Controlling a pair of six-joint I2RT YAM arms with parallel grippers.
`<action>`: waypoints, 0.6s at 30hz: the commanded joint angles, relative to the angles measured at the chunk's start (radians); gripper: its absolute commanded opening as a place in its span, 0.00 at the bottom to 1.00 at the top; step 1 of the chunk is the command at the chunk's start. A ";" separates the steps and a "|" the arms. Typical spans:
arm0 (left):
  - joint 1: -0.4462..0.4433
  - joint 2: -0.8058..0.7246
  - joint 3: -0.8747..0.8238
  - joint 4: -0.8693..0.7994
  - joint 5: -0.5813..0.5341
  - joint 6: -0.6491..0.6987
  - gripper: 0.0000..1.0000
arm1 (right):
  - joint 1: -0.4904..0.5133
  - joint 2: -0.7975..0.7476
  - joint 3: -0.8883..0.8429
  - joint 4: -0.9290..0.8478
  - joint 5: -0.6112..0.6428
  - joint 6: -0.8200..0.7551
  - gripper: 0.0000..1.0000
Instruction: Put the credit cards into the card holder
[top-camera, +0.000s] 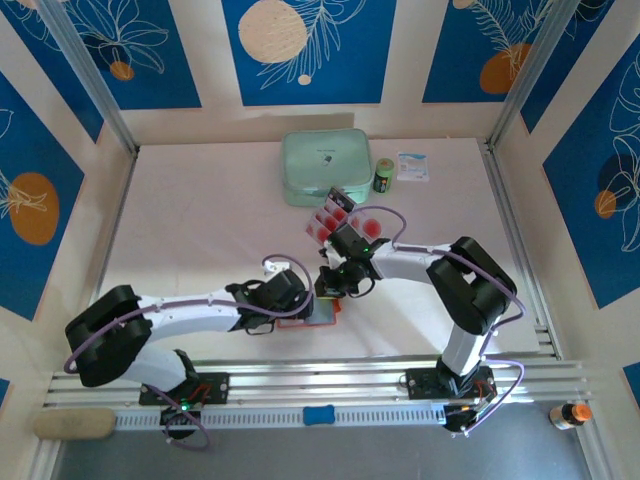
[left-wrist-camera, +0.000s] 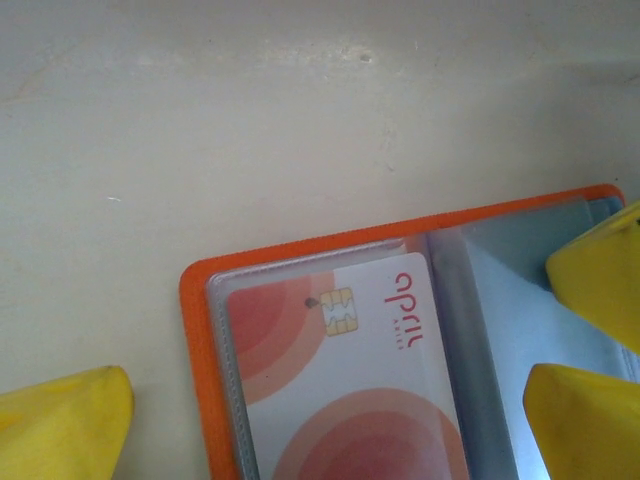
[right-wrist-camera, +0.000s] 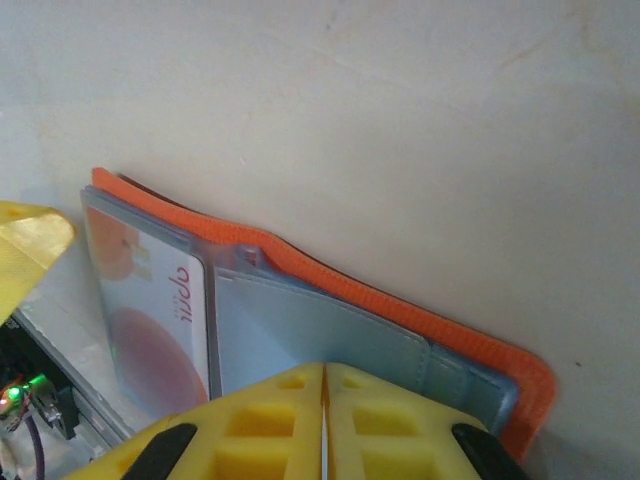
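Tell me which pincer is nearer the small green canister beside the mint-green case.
Right. The right pincer, shut over the card holder, is below-left of the canister in the top view; the open left pincer sits farther left.

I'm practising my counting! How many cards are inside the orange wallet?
1. A card sits in the clear pocket at the left end of the open wallet, seen from the left wrist. Part of the wallet is out of view, so more may be hidden.
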 joint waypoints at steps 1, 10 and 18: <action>-0.009 0.009 -0.008 0.020 -0.014 0.006 1.00 | -0.006 0.016 -0.002 0.021 -0.051 0.026 0.08; -0.009 0.021 -0.002 0.040 -0.004 0.022 1.00 | -0.004 0.024 -0.011 0.033 -0.059 0.040 0.08; -0.014 0.023 -0.019 0.052 -0.004 0.012 1.00 | -0.004 0.005 -0.002 0.018 -0.056 0.035 0.08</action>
